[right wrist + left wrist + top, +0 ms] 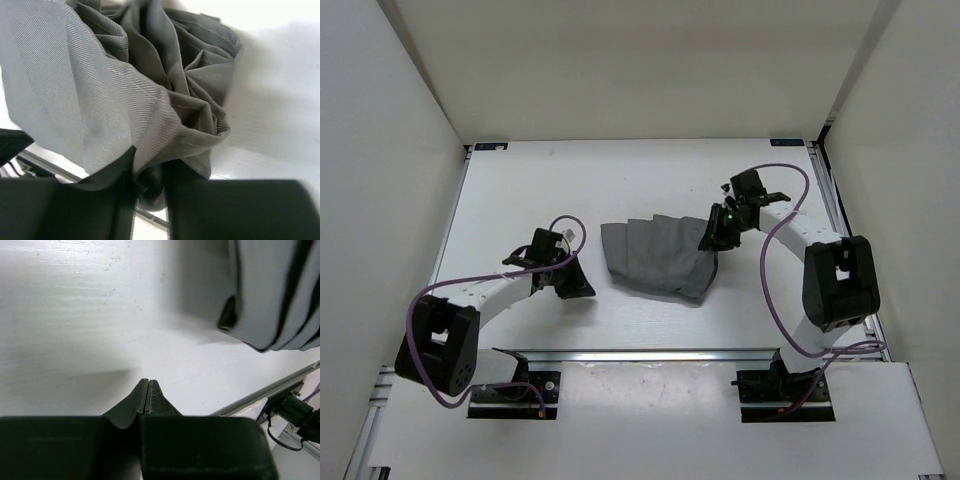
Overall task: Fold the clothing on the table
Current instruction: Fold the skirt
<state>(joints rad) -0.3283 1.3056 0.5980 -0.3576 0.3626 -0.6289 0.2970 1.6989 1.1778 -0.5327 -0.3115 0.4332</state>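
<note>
White laminate tabletop with walls of the same white close around it makes up the whole setting. A plain medium-grey pleated skirt of thin fabric lies near the table's middle, fanned out, its pleats showing as darker lines across the cloth. Most of the skirt rests flat. Its right edge is gathered into a crumpled bunch, and the folds there stand up off the surface.

That bunch is in the right gripper, a black two-finger pincer that comes down onto the skirt's right edge. Its jaws are pinched in on a wad of the hemmed fabric (the wrist view shows cloth squeezed between the two fingers and spilling over them). A small green light glows on the wrist just right of the skirt.

Left of the skirt, near it but not touching, sits the left gripper, also black. Its fingers are pressed flat together with nothing between them, tips low over bare table and pointing towards the skirt's left corner.

Outward again, the white arm links bend away from the skirt on both sides and carry looping purple cables. On the near side of the skirt an aluminium rail runs along the table edge, and the two arm bases are bolted just beyond it.
</note>
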